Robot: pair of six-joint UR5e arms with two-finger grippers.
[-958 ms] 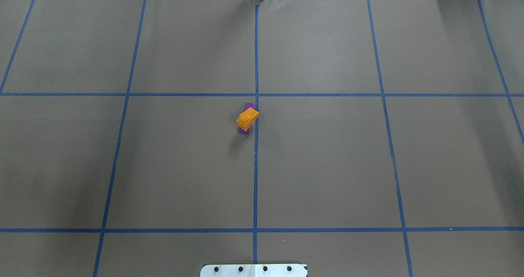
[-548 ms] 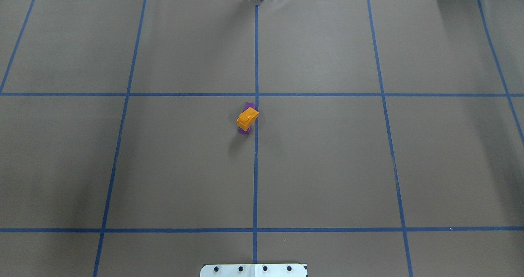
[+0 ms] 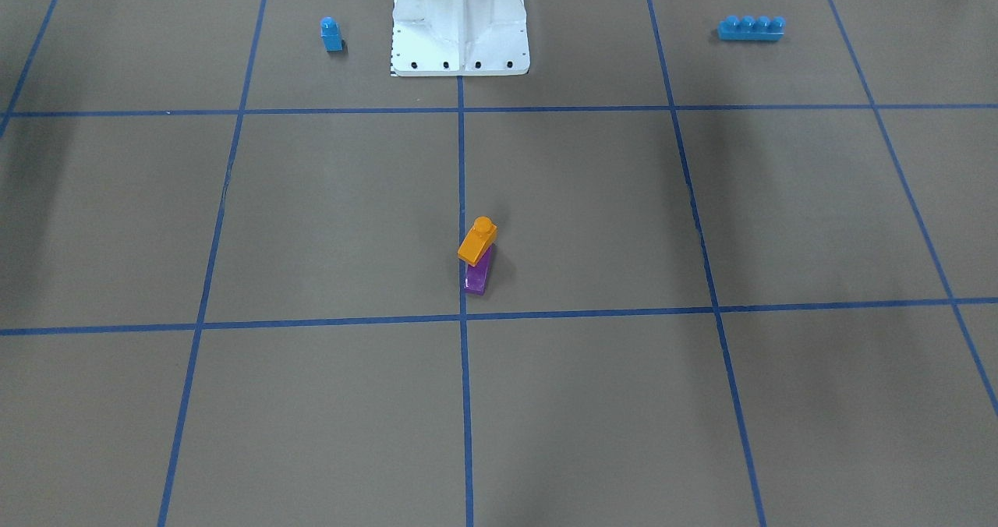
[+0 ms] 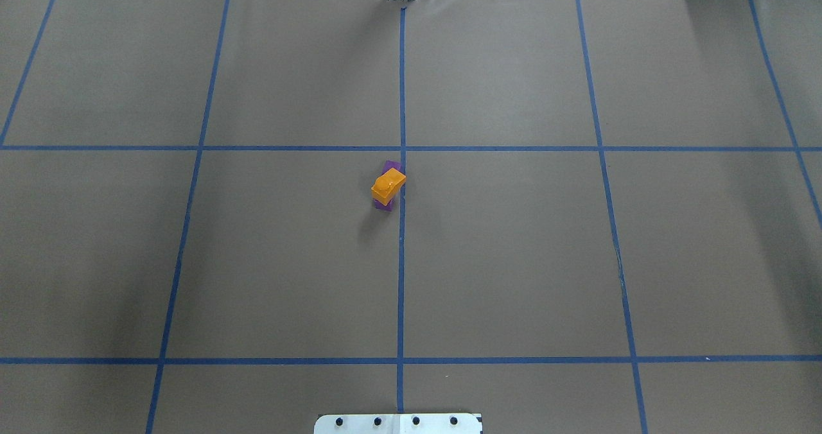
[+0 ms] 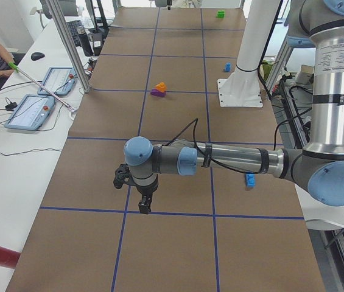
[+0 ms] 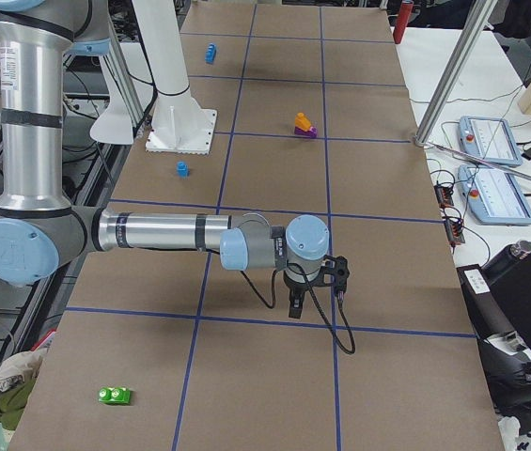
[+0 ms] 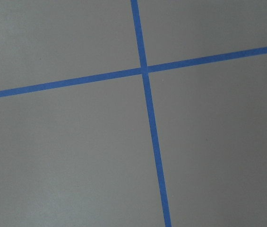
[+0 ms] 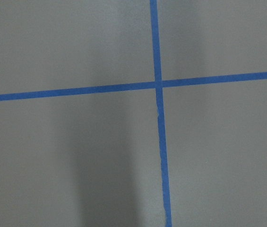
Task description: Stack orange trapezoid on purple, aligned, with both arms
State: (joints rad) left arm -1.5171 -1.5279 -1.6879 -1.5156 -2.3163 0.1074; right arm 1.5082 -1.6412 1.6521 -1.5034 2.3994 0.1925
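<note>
The orange trapezoid [image 4: 388,185] sits on the purple brick [image 4: 391,165] near the table's middle, just left of the centre tape line. It is turned at an angle to the purple, whose ends stick out from under it. The stack also shows in the front view, with the orange [image 3: 477,242] above the purple [image 3: 475,277]. My left gripper [image 5: 143,208] shows only in the left side view, and my right gripper [image 6: 295,308] in the right side view and at the top edge of the left one. Both hang over bare table far from the stack. I cannot tell whether either is open or shut.
A small blue one-stud brick [image 3: 331,34] and a long blue four-stud brick [image 3: 751,28] lie on either side of the white robot base [image 3: 460,36]. A green brick [image 6: 115,396] lies at the table's right end. Operator tablets [image 6: 495,141] sit beside the table.
</note>
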